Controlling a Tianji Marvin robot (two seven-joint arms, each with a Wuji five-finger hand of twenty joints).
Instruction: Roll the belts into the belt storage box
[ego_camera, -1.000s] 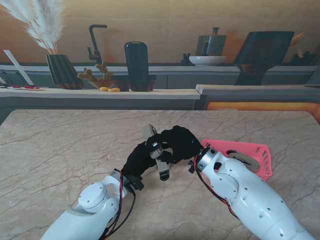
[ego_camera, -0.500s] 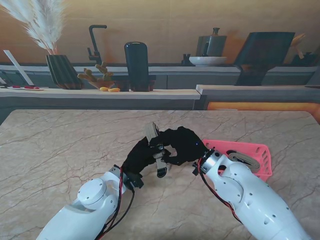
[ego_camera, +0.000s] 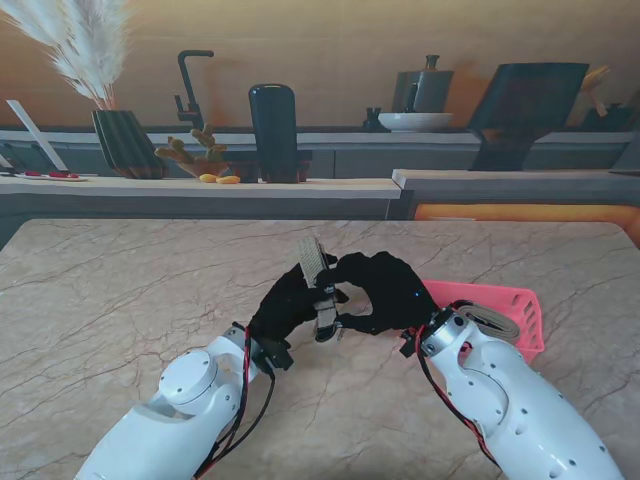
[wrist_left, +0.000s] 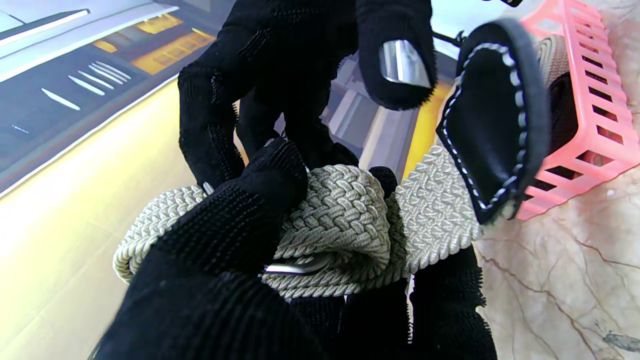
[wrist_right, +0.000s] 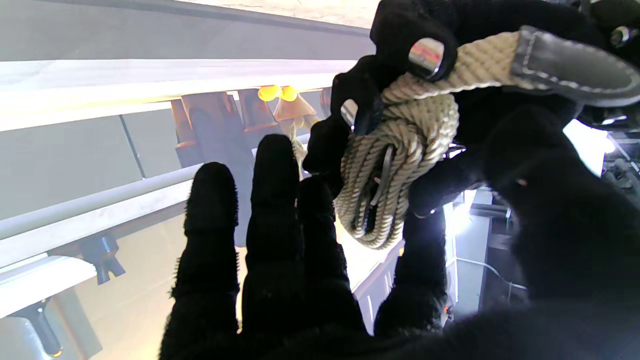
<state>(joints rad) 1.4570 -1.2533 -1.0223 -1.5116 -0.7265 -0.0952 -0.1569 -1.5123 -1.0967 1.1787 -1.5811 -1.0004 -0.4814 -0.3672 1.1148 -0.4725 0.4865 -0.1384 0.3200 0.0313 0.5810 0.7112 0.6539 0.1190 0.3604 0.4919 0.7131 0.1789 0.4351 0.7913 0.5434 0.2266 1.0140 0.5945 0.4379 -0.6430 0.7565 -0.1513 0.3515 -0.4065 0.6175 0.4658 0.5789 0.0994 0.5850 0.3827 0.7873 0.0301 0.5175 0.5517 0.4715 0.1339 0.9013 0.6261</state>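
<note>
The beige marble-patterned surface (ego_camera: 120, 290) is carrying a pink slotted plastic storage box (ego_camera: 510, 305) on the right side, and one rolled beige belt (ego_camera: 488, 320) is already lying inside it, so that part of the task is looking done. In the middle, both hands in black gloves are working together in the air above the surface. The left hand (ego_camera: 285, 305) is closing its fingers (wrist_left: 235, 220) on a coil of beige braided woven belt (wrist_left: 340, 220), and the right hand (ego_camera: 385, 292) is pinching the same coil from the other side, with its three other fingers (wrist_right: 270, 200) stretching out straight. The black leather tip with white stitching (wrist_left: 495, 125) is sticking out loose from the coil, so I am judging that the rolling is almost finished. What is remaining is tucking this end in and carrying the roll to the box nearby.
</note>
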